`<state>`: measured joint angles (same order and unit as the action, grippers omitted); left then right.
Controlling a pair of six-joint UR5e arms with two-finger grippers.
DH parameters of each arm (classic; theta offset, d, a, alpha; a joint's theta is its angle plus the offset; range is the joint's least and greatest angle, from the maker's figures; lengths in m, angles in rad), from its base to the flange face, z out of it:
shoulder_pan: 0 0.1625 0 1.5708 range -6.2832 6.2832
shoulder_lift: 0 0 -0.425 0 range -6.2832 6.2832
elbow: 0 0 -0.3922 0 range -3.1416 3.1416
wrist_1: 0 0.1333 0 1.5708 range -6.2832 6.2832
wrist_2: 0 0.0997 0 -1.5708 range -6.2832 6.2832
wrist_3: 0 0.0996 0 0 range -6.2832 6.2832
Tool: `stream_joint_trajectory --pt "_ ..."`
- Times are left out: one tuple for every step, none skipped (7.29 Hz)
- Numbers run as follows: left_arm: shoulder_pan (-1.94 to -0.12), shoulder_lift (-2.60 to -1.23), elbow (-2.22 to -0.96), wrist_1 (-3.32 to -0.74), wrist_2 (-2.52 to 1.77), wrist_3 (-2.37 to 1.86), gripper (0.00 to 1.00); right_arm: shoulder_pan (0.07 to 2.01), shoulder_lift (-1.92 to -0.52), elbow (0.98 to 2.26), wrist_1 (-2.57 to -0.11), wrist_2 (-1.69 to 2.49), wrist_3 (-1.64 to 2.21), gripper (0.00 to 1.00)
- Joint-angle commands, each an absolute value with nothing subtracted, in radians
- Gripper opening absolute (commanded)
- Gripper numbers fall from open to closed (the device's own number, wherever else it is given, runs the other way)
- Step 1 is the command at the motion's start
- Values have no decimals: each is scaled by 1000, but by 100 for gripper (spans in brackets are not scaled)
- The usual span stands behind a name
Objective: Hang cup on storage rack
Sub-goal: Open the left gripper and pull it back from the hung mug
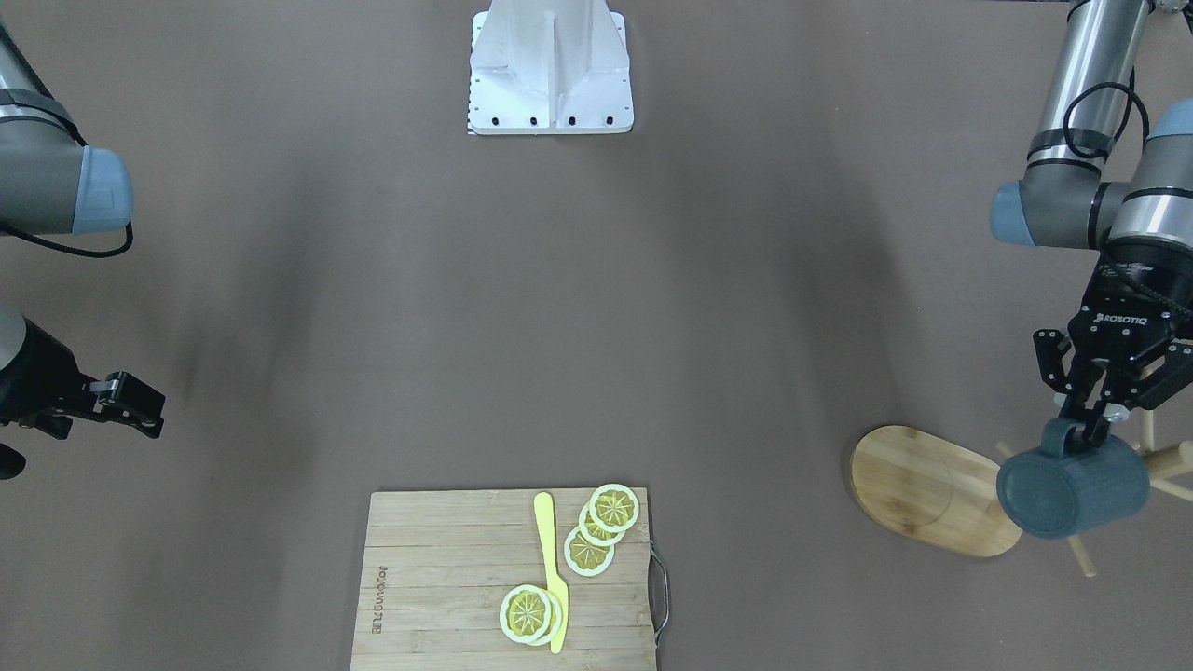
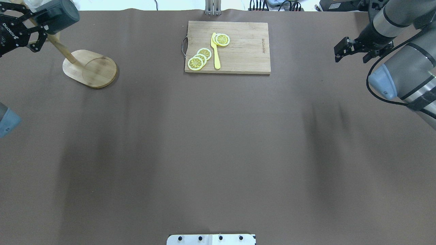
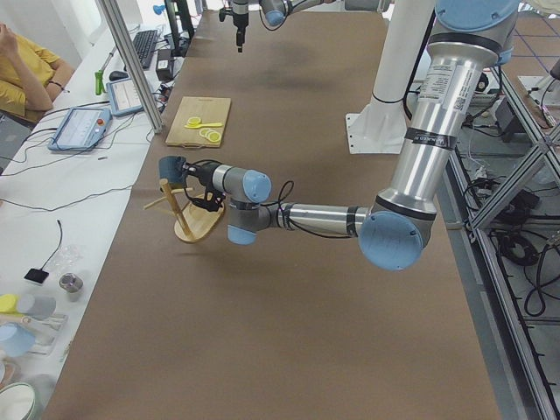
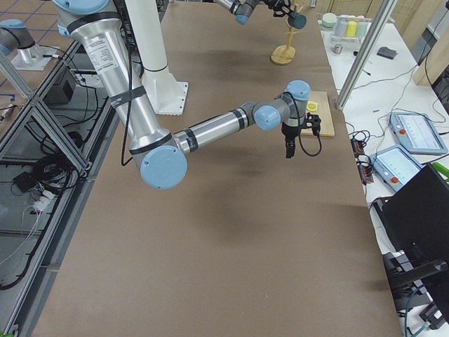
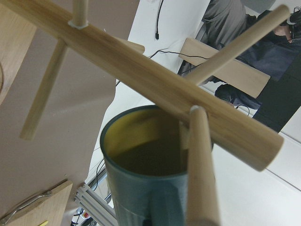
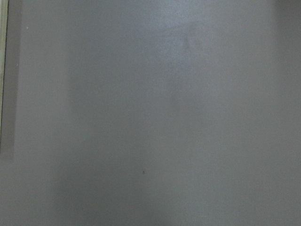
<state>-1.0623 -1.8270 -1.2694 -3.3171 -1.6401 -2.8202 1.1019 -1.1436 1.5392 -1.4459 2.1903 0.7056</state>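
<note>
The dark teal cup is held in the air by its handle in my left gripper, which is starting to open. The cup lies on its side among the pegs of the bamboo storage rack, above the oval base. In the overhead view the cup and left gripper are at the far left, over the rack's pole. In the left wrist view the cup's yellow-olive mouth sits just behind the pole, and one peg runs along its side. My right gripper is open and empty, far away.
A wooden cutting board with lemon slices and a yellow knife lies at the operators' side of the table. The robot's white base is at the table's other edge. The rack stands near the table's end.
</note>
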Motion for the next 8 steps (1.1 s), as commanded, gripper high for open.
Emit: stream_joint_trajectory --pt "-1062 -1827 -1273 -3330 -1644 -2784 98 1101 -1140 1537 -1445 2186 706 100" --pt "-1063 -1806 -1278 -3368 -1667 -2736 98 1100 -1137 1537 -1447 2186 706 100" --pt "-1063 -1748 -1288 -3413 -1713 -2612 98 1098 -1137 1537 -1447 2184 706 100" --pt "-1063 -1699 -1287 -3439 -1753 -2494 98 1098 -1141 1536 -1447 2184 706 100" --pt "-1063 -1681 -1287 -3433 -1791 -2327 98 1100 -1141 1532 -1447 2184 704 100" --pt "-1075 -1658 -1285 -3432 -1830 -2163 98 1098 -1143 1531 -1447 2184 704 100" --pt "-1127 -1645 -1287 -3432 -1904 -2013 98 1100 -1146 1528 -1447 2184 703 100" --pt "-1179 -1622 -1284 -3430 -1986 -1876 98 1100 -1144 1525 -1447 2184 701 100"
